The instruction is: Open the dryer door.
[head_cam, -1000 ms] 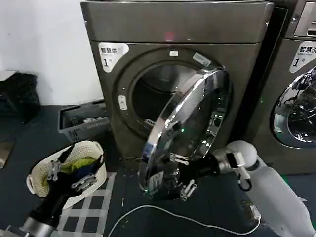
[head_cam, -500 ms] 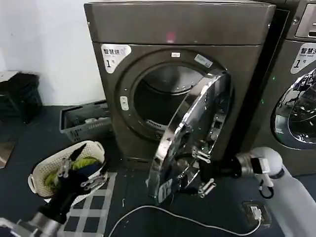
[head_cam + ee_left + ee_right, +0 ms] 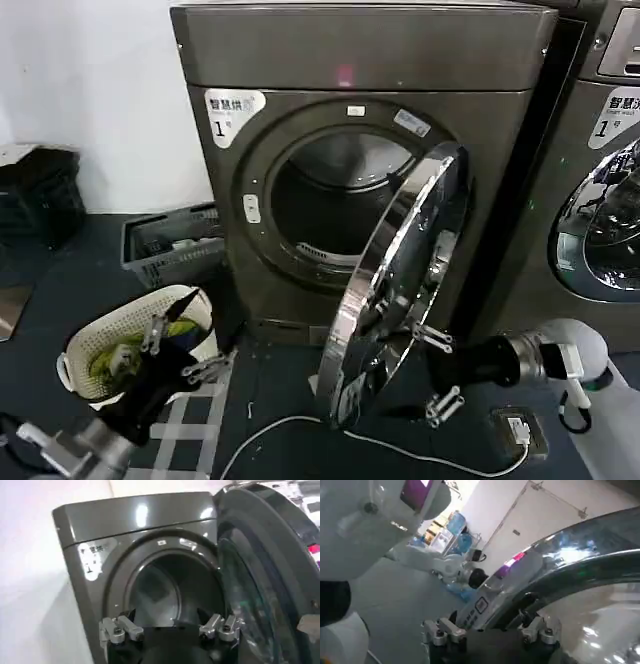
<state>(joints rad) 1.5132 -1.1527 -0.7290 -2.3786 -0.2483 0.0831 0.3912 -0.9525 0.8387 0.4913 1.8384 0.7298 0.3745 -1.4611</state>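
Head view: the dryer door (image 3: 395, 290) stands swung well out from the front of the grey dryer (image 3: 360, 150), hinged on the robot's right side, its chrome ring edge-on and the round drum opening (image 3: 335, 205) exposed. The right gripper (image 3: 438, 372) sits low at the door's outer face near its lower rim, fingers spread apart with nothing between them; whether a fingertip touches the chrome cannot be told. The left gripper (image 3: 185, 345) hangs at the lower left, well apart from the door, above a white laundry basket (image 3: 80, 350) that holds yellow and dark cloth; its fingers are also spread and hold nothing. A grey crate (image 3: 170, 245) stands on the dark floor left of the dryer, and a white cable (image 3: 290, 428) trails across the floor below the door. A second machine (image 3: 600, 180) with a similar chrome-ringed door stands at the right edge. Left wrist view: the left gripper (image 3: 170, 629) faces the open drum, the door (image 3: 260, 575) beside it. Right wrist view: the right gripper (image 3: 490, 630) lies just beside the door's curved chrome rim (image 3: 580, 560).
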